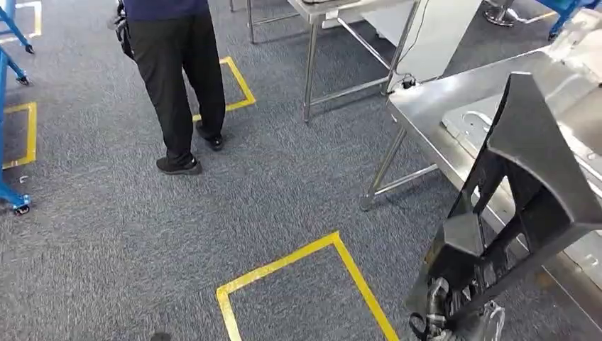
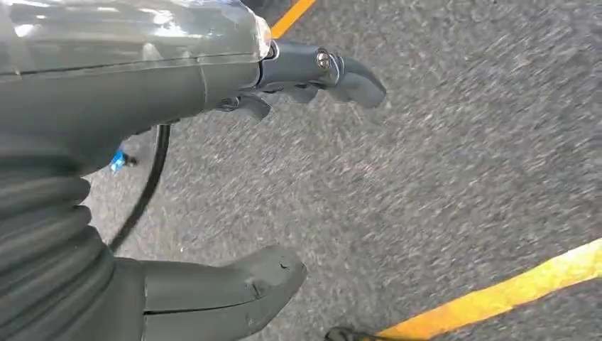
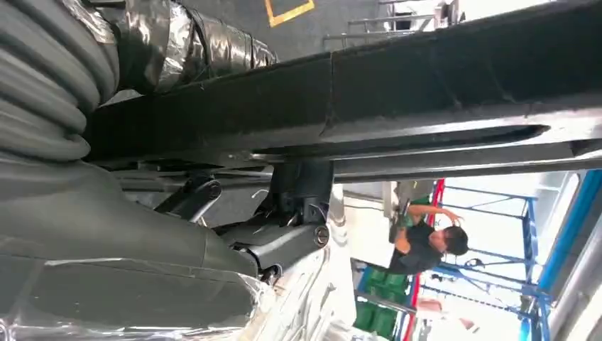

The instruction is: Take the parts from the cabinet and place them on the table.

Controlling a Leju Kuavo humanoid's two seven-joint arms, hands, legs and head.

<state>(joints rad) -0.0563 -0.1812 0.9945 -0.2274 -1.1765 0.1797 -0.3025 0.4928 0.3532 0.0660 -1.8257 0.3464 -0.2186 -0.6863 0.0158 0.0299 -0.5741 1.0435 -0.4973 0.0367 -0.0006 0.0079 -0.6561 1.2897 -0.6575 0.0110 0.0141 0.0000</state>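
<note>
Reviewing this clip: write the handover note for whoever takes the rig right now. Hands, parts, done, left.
Right robot hand: grips the black plastic part at its lower end, held upright beside the steel table.
Left robot hand: holds nothing, fingers apart, hanging over the grey carpet.
Done: this part is off the cabinet and carried to the table's edge.
Left: set it on the table, where silver metal parts already lie.
A person stands ahead.

Head view high, facing down over grey carpet floor point(image 1: 142, 234) with yellow tape, left wrist view close above the same carpet point(image 2: 461, 177), right wrist view close against a black moulded plastic part point(image 3: 426, 85), also seen from the head point(image 1: 525, 177).
</note>
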